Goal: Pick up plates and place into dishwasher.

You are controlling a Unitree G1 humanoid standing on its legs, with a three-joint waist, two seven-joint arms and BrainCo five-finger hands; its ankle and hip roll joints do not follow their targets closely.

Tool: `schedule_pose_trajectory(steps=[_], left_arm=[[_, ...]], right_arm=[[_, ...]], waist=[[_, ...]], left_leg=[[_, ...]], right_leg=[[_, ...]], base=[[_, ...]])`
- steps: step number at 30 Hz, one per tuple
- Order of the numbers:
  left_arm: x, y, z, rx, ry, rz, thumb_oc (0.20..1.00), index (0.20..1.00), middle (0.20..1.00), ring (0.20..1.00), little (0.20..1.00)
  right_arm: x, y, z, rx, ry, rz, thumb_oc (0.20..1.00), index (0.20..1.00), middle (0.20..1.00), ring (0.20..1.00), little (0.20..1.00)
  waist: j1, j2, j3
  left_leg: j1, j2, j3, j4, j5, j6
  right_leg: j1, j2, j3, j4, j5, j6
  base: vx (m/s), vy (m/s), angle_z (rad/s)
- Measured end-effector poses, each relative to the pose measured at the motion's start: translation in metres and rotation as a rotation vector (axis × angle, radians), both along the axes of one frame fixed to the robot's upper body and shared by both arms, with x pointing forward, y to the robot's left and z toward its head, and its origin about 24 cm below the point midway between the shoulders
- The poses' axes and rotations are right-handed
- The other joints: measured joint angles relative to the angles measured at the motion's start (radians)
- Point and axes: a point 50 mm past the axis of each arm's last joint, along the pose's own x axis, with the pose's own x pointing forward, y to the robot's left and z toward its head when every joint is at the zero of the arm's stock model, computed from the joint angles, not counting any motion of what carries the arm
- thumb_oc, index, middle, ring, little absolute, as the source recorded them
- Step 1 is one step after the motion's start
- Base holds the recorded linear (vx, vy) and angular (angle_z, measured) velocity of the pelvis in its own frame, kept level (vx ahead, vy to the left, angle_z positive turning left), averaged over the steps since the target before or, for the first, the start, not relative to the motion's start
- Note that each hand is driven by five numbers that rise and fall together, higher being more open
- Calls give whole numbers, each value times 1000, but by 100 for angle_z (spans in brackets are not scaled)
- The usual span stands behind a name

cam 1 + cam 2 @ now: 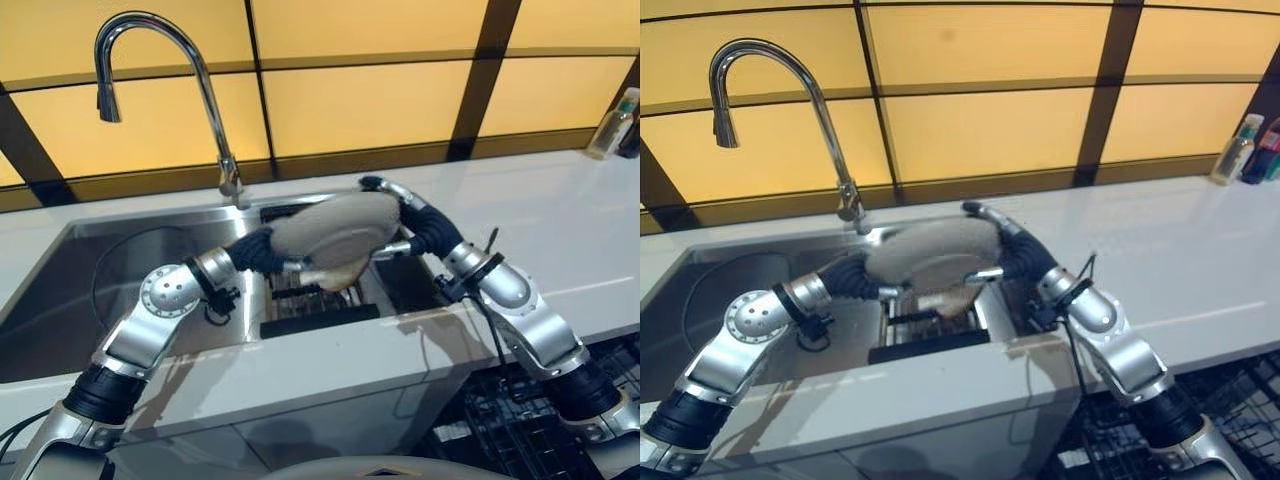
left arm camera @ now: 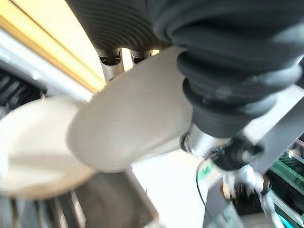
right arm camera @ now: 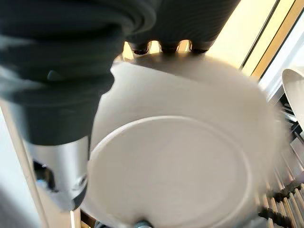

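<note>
The left robot hand grasps a grey plate [image 1: 335, 230] by its rim above the sink rack [image 1: 320, 300], so the pick-up is done. The right robot hand, at the plate, is open and does not grip it. Next the plate must travel to the dishwasher.

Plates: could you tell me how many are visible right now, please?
2: one plate held over the sink in the left hand; a second plate lower down on the rack. More may be hidden beneath.

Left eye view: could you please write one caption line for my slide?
The left hand holds a pale plate above the sink.
</note>
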Motion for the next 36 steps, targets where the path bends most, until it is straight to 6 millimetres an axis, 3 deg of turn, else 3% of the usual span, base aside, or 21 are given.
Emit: schedule_pose_trajectory(steps=[15, 26, 32, 34, 35, 36], left_arm=[[-1, -5, -4, 19, 39, -40, 200, 200, 200, 200, 200], [-3, 3, -4, 95, 57, -59, 200, 200, 200, 200, 200], [-4, 0, -7, 95, 63, -66, 200, 200, 200, 200, 200], [-4, 0, -6, 95, 61, -67, 200, 200, 200, 200, 200], [-4, 0, -6, 95, 60, -68, 200, 200, 200, 200, 200], [-4, 0, -6, 94, 59, -69, 200, 200, 200, 200, 200]], right_arm=[[4, 8, -9, 54, 58, -81, 1000, 1000, 1000, 1000, 1000], [2, 1, -13, -323, 181, 180, 1000, 1000, 1000, 1000, 1000], [2, 0, -15, -301, 228, 193, 1000, 1000, 1000, 1000, 1000], [2, 0, -15, -299, 235, 209, 856, 856, 856, 856, 856], [2, 0, -15, -300, 235, 214, 501, 501, 501, 501, 501], [2, -1, -14, -302, 236, 220, 347, 347, 347, 347, 347]], waist=[[-2, -1, -5], [0, -8, -2], [-2, -24, 7], [-3, -27, 8], [-3, -27, 8], [-3, -27, 8]], left_leg=[[-1, 0, 0, 0, -3, 4], [-1, 0, -2, 0, -3, 4], [0, 0, -2, 0, -2, 4], [0, 0, -2, 0, 0, 0], [0, 0, -2, 0, 0, 0], [0, 0, -2, 0, 0, 0]], right_leg=[[-1, 0, 1, -4, 0, 0], [0, 0, -2, -4, 0, 0], [1, 0, -2, -3, 0, 0], [1, 0, -1, -3, 0, 0], [1, 0, -1, -3, 0, 0], [2, 0, -1, -1, 0, 0]], base=[[0, 0, 0], [0, 0, 0], [0, 0, 0], [0, 0, 0], [0, 0, 0], [0, 0, 0]])
